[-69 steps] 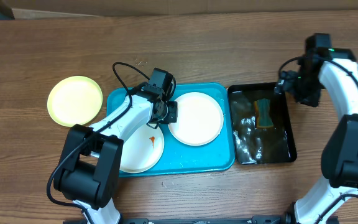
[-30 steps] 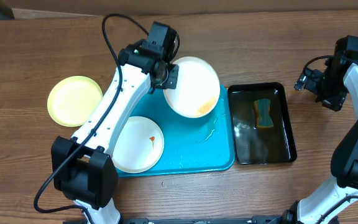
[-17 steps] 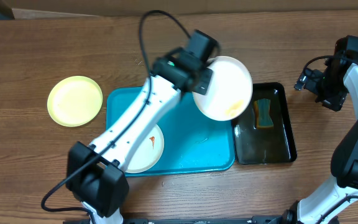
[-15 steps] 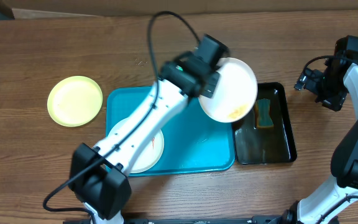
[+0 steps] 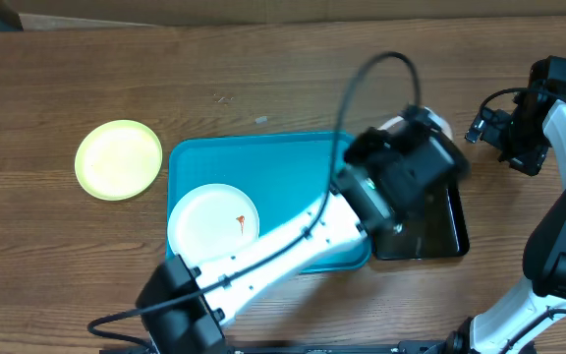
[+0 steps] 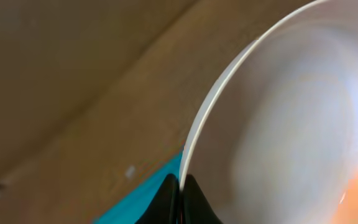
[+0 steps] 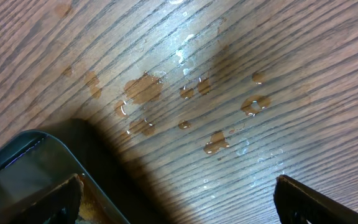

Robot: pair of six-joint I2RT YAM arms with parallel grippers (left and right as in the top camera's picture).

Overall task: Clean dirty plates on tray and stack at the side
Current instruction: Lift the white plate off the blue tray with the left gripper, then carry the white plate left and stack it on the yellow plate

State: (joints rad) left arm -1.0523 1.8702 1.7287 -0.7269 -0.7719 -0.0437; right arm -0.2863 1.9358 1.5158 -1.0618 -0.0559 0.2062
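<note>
Overhead, the white plate [image 5: 438, 124] seems to hang over the black tray [image 5: 457, 234], rim pinched in the left pincer [image 6: 182, 198]; right pincer [image 7: 179, 193] gapes above wet desk [image 7: 229, 93].

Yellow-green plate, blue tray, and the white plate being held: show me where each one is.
yellow-green plate [image 5: 119, 159], overhead view, its centre.
blue tray [image 5: 283, 177], overhead view, bare floor.
held white plate [image 6: 291, 124], left wrist view, inner surface.
</note>
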